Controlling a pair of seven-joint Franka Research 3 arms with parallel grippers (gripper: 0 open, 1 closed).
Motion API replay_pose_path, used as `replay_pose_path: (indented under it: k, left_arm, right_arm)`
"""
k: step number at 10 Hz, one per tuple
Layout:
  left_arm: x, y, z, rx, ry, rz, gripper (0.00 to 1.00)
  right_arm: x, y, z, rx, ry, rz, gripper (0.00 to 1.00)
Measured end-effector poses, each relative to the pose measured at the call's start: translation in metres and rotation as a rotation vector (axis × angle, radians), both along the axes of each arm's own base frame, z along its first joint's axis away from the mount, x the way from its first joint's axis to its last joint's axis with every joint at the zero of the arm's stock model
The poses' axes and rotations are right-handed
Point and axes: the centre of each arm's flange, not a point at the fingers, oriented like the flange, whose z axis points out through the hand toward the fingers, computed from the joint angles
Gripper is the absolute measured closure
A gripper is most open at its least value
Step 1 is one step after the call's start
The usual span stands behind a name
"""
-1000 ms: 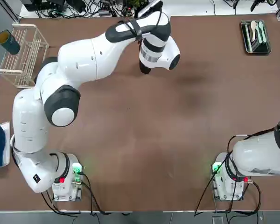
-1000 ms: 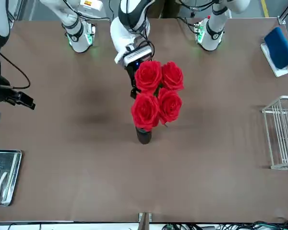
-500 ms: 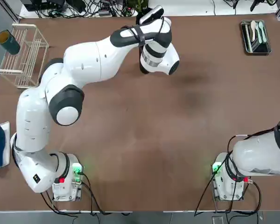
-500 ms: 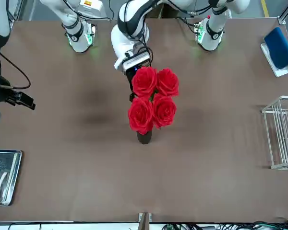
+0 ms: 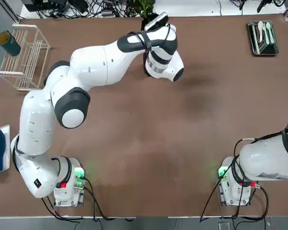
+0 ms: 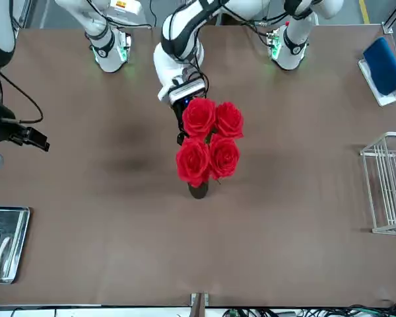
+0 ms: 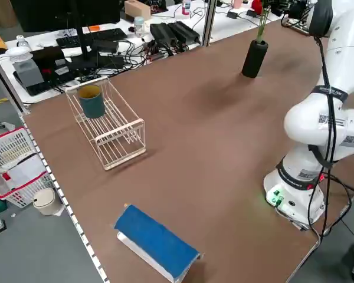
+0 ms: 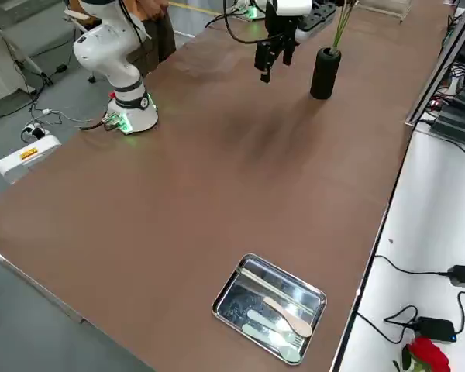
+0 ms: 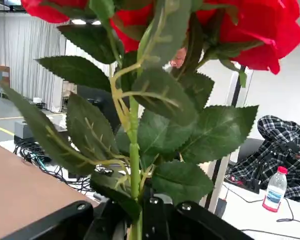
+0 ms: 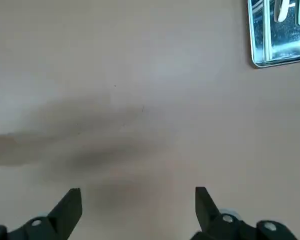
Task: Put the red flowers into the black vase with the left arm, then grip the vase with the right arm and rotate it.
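Observation:
The red flowers [image 6: 208,145] stand upright over the black vase [image 6: 198,191], and their heads hide most of it in the front view. Green stems run down into the vase mouth [image 7: 254,58] [image 8: 323,74]. My left gripper [image 9: 137,220] reaches in level from the robot's side and is shut on the stems just below the leaves [image 9: 165,100]. In the top view the left arm [image 5: 105,62] covers most of the flowers and vase. My right gripper [image 10: 138,200] hangs open with nothing in it over bare table at the robot's right edge [image 6: 36,140], far from the vase.
A metal tray [image 6: 6,243] with spoons lies at the far right corner. A wire rack [image 5: 26,57] with a dark teal cup [image 5: 8,43] stands at the far left. A blue object [image 6: 385,66] lies at the left edge.
The left gripper has moved down with the flowers, so the bunch sits lower over the vase. The right arm has not moved.

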Motion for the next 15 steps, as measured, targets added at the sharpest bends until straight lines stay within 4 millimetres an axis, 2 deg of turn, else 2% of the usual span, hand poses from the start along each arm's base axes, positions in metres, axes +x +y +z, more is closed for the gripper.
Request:
replay_pose_path:
  k: [2,7,15]
  left_arm:
    - [-0.001,-0.002,-0.011,-0.001,-0.011,-0.009,0.9]
    - [-0.003,-0.004,-0.024,-0.011,-0.011,-0.012,0.9]
    - [-0.005,-0.001,-0.07,0.008,-0.021,0.02,0.9]
  right_arm:
    - [0.0,0.0,0.0,0.0,0.0,0.0,0.0]
    - [0.0,0.0,0.0,0.0,0.0,0.001,0.0]
    - [0.003,0.002,0.002,-0.001,-0.028,0.003,0.0]
